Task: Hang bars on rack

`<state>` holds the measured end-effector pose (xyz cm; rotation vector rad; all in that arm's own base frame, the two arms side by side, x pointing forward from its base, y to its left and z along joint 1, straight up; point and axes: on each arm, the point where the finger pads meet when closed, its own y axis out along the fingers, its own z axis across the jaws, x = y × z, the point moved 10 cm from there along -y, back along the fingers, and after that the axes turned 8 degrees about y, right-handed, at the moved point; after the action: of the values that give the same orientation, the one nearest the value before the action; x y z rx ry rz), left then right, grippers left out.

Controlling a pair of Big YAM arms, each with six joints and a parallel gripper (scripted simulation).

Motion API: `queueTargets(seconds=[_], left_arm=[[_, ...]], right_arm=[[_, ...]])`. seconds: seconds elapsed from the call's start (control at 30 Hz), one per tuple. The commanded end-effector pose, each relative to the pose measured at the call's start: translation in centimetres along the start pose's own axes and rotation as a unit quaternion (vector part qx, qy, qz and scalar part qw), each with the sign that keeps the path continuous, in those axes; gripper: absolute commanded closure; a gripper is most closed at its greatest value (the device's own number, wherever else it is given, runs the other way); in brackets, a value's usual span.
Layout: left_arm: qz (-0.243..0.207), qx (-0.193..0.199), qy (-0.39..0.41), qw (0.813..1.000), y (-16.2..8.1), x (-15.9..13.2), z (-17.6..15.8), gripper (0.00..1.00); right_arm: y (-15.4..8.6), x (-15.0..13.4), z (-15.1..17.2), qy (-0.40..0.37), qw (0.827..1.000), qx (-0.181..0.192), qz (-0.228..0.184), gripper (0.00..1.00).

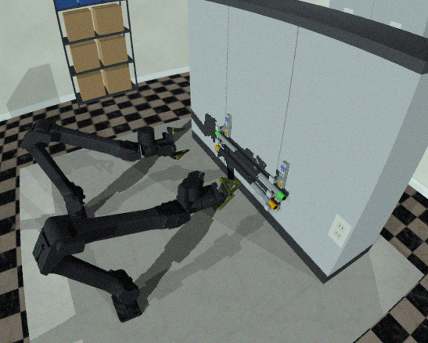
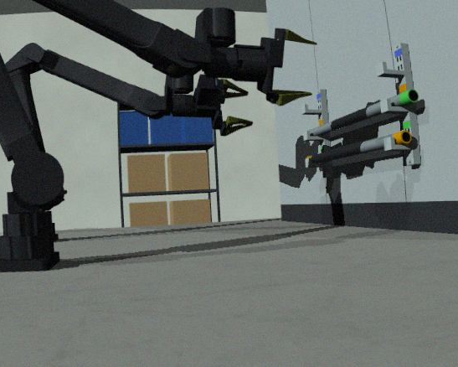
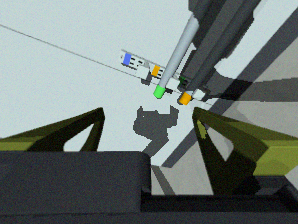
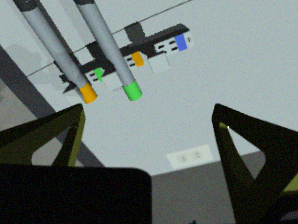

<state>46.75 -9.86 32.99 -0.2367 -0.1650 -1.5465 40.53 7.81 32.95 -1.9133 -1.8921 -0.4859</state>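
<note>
The green-ended grey metal bar [image 1: 264, 179] [image 2: 354, 117] [image 3: 177, 52] [image 4: 107, 45] lies on the middle pair of rack arms, whose labels are orange [image 2: 403, 87] [image 3: 155, 70] [image 4: 137, 59]. Below it, the orange-ended grey metal bar [image 1: 259, 190] [image 2: 354, 150] [image 3: 214, 63] [image 4: 55, 52] lies on the lowest pair, whose labels are green [image 2: 407, 124] [image 4: 99, 74]. So each bar sits on the pair marked for the other, and the blue labels [image 1: 282, 168] [image 2: 398, 53] [image 3: 127, 59] [image 4: 180, 42] mark the top pair.

On the left, the black left gripper [image 1: 187, 139] [image 2: 249, 107] [image 3: 148, 112] has its olive-yellow jaws spread wide, with nothing between them. It faces the left ends of both bars and the pale metal left upright [image 1: 228, 124] [image 2: 324, 102], apart from them all.

On the right, the black right gripper [image 1: 240, 183] [image 2: 314, 69] [image 4: 148, 110], also with olive-yellow fingers, stands just as wide open and grips nothing. It hangs in front of the rack, touching neither bar. Its wrist view shows both right bar ends beyond the fingertips, by the pale metal right upright [image 1: 285, 172] [image 2: 406, 59] [image 4: 165, 46], with the white wall outlet [image 1: 339, 229] [image 4: 190, 156] farther right.
</note>
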Motion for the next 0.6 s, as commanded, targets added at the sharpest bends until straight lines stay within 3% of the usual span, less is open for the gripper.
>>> queueTargets(seconds=[0.0, 0.57], left_arm=[[-0.008, 0.021, 0.022, 0.999, 0.4, 0.9, 0.4, 0.0], [-0.007, 0.022, 0.118, 0.993, 1.4, 1.9, -2.4, 0.0]], right_arm=[[0.2, 0.8, -0.2, -0.024, 0.999, -0.016, -0.013, 0.0], [0.1, 0.7, 2.6, -0.12, 0.993, -0.017, -0.012, 0.0]])
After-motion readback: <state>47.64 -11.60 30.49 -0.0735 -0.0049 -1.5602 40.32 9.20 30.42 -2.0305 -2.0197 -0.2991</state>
